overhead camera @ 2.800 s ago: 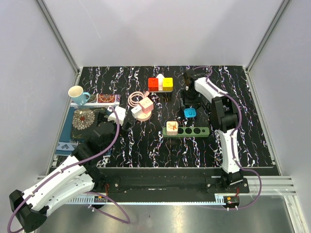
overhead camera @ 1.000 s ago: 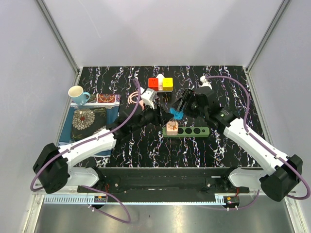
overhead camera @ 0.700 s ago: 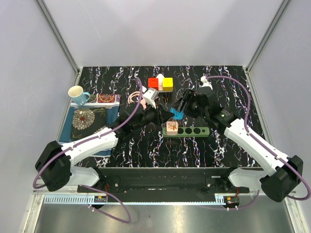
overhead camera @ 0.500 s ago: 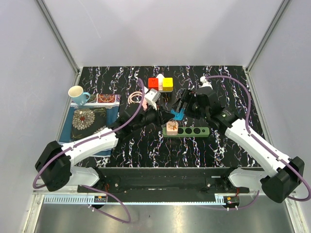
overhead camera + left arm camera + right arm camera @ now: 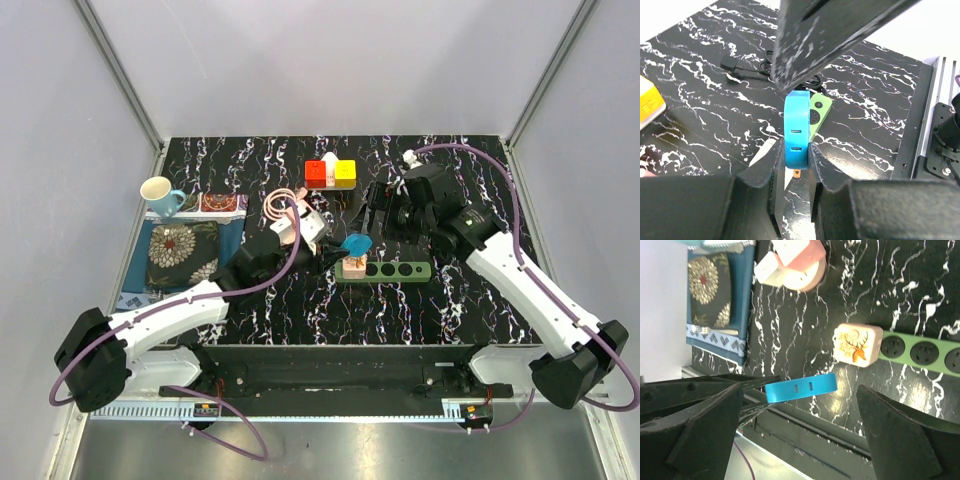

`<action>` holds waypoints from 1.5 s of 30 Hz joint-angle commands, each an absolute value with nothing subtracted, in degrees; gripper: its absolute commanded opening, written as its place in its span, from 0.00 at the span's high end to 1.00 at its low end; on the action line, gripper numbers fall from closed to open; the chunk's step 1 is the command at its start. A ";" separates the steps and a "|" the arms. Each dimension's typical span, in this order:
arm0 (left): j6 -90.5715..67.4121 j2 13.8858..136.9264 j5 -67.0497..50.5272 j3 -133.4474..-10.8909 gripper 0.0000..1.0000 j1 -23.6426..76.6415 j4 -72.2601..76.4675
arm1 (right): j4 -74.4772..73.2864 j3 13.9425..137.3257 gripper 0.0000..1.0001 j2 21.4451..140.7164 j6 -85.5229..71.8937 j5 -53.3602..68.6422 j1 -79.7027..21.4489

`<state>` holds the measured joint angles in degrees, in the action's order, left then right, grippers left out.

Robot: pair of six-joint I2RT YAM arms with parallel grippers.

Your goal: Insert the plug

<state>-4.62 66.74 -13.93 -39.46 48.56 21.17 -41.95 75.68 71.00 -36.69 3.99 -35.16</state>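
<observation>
The plug (image 5: 354, 243) is a flat blue block with two slots. My left gripper (image 5: 336, 250) is shut on the plug (image 5: 797, 127), held edge-on between both fingers (image 5: 771, 167) in the left wrist view. It hangs just above the left end of the green power strip (image 5: 400, 270), next to a white deer-print adapter (image 5: 353, 264) plugged in there. My right gripper (image 5: 385, 215) stands open behind the strip. In the right wrist view the plug (image 5: 800, 387) lies between its wide-apart fingers (image 5: 695, 425), touching neither.
Red and yellow blocks (image 5: 330, 173) sit at the back centre. A pink charger with a white adapter (image 5: 297, 222) and a coiled cable lie left of the strip. A cup (image 5: 158, 192) and patterned mat (image 5: 180, 250) are at the left. A black cable (image 5: 747, 70) lies behind.
My left gripper closed on the blue plug while the right gripper opened and let it go, drawing back. The left arm pulled back slightly with the plug.
</observation>
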 commanded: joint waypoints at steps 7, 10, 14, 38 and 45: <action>2.02 63.98 -17.84 -38.67 1.00 50.10 30.50 | -49.21 82.26 0.00 76.72 -29.98 17.66 -32.26; 1.76 64.16 -17.84 -38.67 1.00 50.19 31.29 | -49.66 82.97 0.02 77.60 -28.13 21.26 -32.17; 0.88 64.25 -17.67 -38.58 1.00 50.36 32.08 | -51.32 83.32 0.04 77.87 -26.02 21.80 -31.73; -3.51 63.37 -17.59 -35.86 0.74 50.54 37.08 | -51.86 83.41 0.81 78.58 -20.04 23.56 -30.32; -6.50 58.55 -16.17 -34.10 0.25 46.85 31.74 | -55.54 84.81 1.00 78.75 -14.60 13.65 -28.21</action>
